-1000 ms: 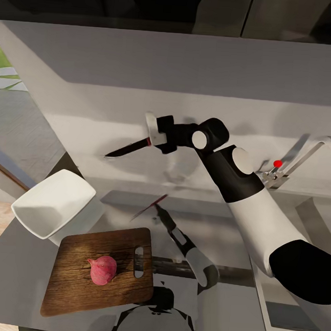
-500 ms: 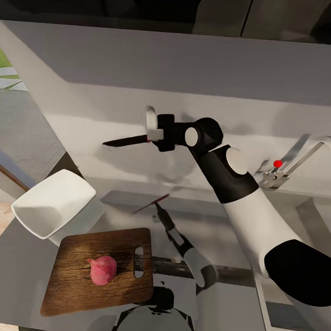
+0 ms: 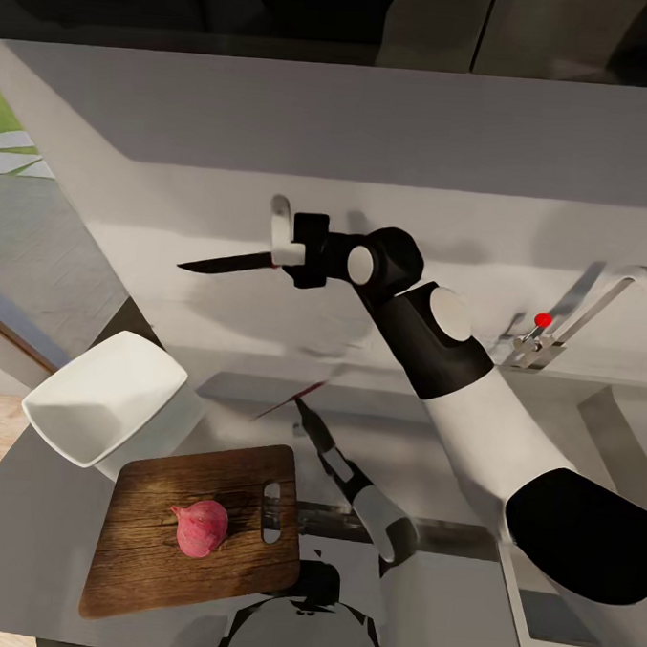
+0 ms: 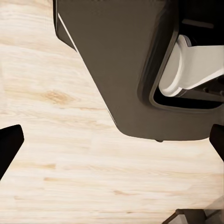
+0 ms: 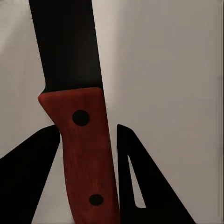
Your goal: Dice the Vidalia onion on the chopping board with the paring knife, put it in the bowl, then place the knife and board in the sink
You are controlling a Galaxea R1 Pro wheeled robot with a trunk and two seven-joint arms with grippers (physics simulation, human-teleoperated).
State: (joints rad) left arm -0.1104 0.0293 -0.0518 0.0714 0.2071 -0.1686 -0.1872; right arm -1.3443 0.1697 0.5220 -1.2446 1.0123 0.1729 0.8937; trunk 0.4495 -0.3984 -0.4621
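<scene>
Head view: paring knife [image 3: 227, 261] in right pincer [image 3: 282, 249].

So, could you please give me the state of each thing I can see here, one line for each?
Vidalia onion: whole, uncut, lying on the chopping board.
Chopping board: flat on the countertop.
Paring knife: held in the air, blade roughly level.
Right gripper: shut on the knife handle.
Bowl: empty.

I see a pale grey wall [image 3: 393, 127], dark cabinets [image 3: 285, 15] up top, light wood floor [image 4: 60, 154] below
</scene>
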